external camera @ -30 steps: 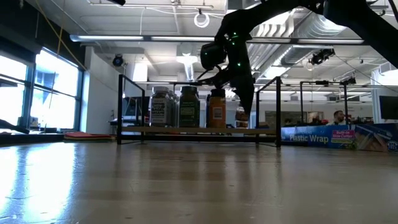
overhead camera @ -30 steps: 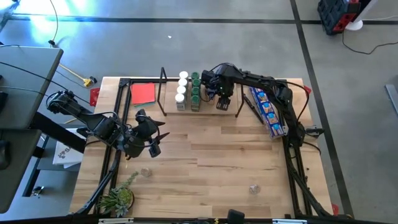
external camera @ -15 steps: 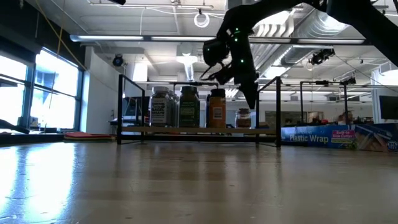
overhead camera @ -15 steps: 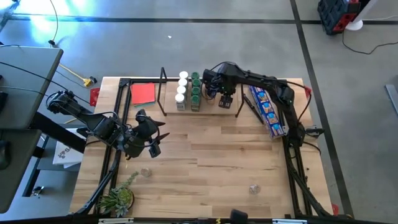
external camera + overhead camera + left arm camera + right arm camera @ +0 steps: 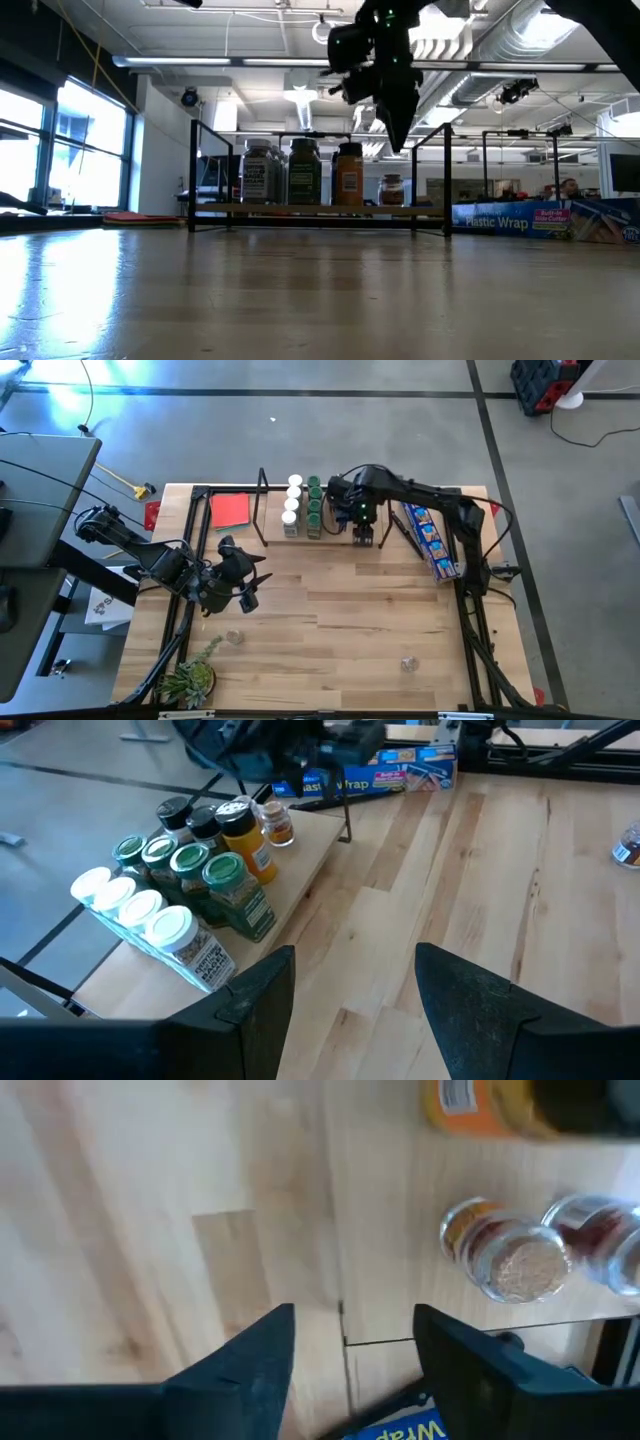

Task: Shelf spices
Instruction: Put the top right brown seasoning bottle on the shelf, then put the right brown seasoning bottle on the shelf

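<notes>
The right gripper (image 5: 385, 100) hovers above the low wooden-board shelf with black wire uprights (image 5: 335, 536) at the table's far edge, fingers parted and empty; the small clear-topped jar (image 5: 510, 1260) stands shelved. Lift straight clear of the wires. The left gripper (image 5: 240, 582) waits open near the left edge; two loose jars (image 5: 408, 662) sit near the front edge.

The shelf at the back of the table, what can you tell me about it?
The shelf is a low rack: a pale wooden board with thin black wire uprights and rails. It stands near the table's far edge, between a flat red square and a long blue box. On its board, spice jars stand upright in rows: white-topped, then green-topped, then black-topped, with one or two small clear-topped jars apart at the open end. The right gripper hangs above that end, fingers open, touching nothing.
</notes>
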